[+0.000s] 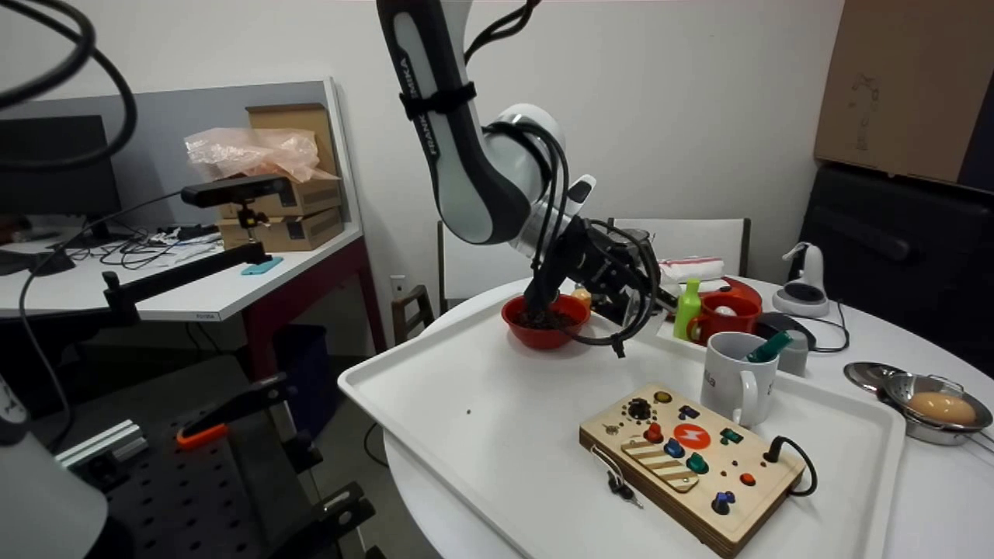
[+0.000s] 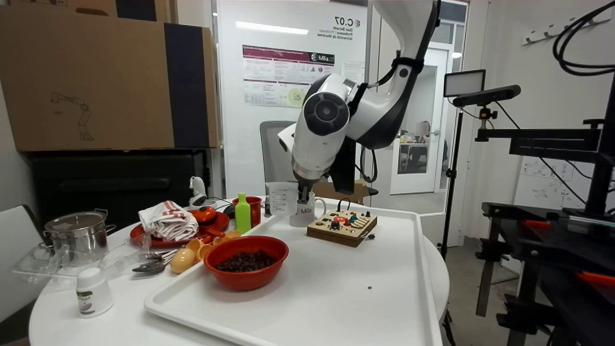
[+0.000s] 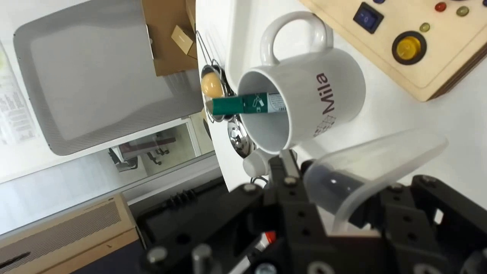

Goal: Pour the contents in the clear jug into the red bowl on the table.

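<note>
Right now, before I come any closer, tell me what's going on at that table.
A robot arm holds a clear jug in its gripper, and the jug is tilted. Dark contents lie in the red bowl, so the pour looks largely done; whether any is left in the jug, I can't tell. A white mug and a wooden box with knobs stand together, apart from the bowl.

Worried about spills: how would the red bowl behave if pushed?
Probably slide, not tip: the red bowl is wide and low, on a smooth tray. Its loose dark contents might shift, but likely won't spill: they don't fill it.
</note>
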Action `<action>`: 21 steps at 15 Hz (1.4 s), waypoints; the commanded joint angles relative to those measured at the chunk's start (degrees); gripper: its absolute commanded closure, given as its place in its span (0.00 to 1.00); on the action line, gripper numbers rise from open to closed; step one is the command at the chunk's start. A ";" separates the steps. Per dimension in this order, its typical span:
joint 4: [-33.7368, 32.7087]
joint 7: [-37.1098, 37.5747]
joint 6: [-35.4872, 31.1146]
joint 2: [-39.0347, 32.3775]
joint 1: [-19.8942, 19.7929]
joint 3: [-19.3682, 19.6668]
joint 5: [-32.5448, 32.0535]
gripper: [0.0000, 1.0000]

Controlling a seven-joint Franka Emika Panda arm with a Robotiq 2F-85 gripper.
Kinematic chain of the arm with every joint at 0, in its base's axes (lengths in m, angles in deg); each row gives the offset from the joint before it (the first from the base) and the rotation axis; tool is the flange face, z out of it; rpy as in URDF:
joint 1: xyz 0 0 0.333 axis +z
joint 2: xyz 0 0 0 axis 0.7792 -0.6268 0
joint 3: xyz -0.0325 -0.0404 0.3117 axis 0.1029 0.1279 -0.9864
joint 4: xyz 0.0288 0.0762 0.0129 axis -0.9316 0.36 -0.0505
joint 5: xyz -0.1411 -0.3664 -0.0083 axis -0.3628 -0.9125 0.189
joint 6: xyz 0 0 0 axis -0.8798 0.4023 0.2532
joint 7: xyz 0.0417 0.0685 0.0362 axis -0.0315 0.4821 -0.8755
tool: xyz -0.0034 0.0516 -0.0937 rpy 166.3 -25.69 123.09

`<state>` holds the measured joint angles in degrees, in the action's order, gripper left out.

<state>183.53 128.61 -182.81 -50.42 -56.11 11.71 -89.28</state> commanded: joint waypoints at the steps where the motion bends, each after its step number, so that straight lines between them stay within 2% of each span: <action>1: -2.97 0.45 6.05 -4.74 3.57 0.45 1.87 0.89; 5: -5.27 0.77 10.75 -8.40 5.63 0.13 3.00 0.89; 6: -5.97 0.65 11.55 -9.23 5.81 0.13 3.55 0.64; 7: -6.62 0.49 12.23 -9.86 5.97 0.07 4.29 0.63; 8: -7.19 0.47 12.97 -10.47 6.12 0.16 4.90 0.57; 14: -9.82 0.52 16.05 -13.04 6.23 0.46 7.55 0.12; 16: -10.37 0.44 16.67 -13.67 6.32 0.54 8.23 0.00; 19: -10.77 0.61 16.95 -14.06 6.27 0.63 9.03 0.00; 21: -10.13 -0.03 14.73 -13.12 5.41 0.10 9.39 0.00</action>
<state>174.14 129.01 -167.05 -63.54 -50.64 11.88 -81.54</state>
